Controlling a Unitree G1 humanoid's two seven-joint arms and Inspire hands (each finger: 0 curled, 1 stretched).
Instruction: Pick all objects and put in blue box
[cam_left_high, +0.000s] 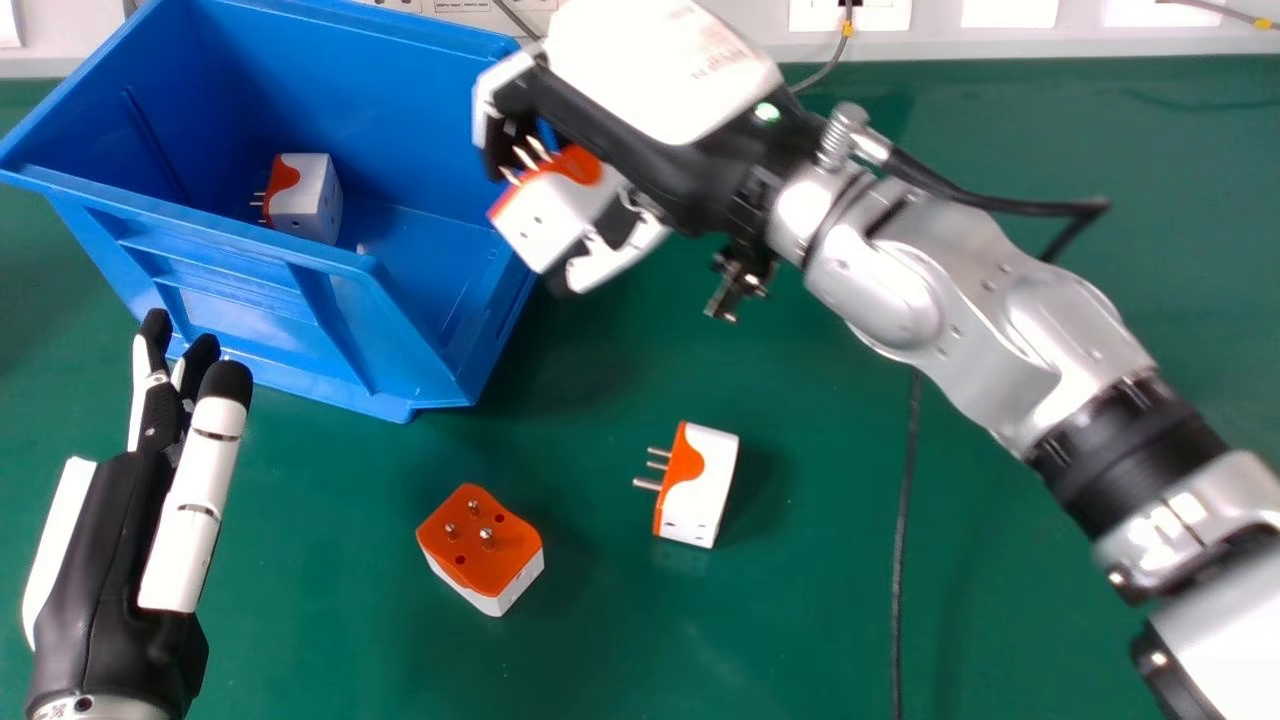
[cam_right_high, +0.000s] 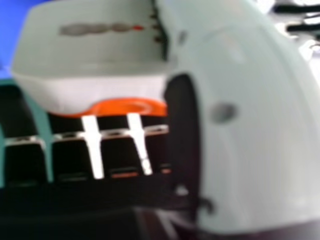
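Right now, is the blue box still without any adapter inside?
No, a white and orange adapter lies inside the blue box.

The head view crops the blue box (cam_left_high: 235, 285) and blurs the right robot hand (cam_left_high: 660, 75).

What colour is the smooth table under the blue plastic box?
The table is green, clearest in head view.

The right arm (cam_left_high: 1000, 320), its silver forearm angled in from the head view's lower right, is extended diagonally toward the upper centre, where the right hand (cam_left_high: 660, 120) is raised, its back turned up and its fingers and thumb (cam_right_high: 250, 125) closed in a grip. At the lower left, the left hand (cam_left_high: 105, 540) is held with fingers straightened and pointed forward, its thumb (cam_left_high: 197, 490) laid alongside.
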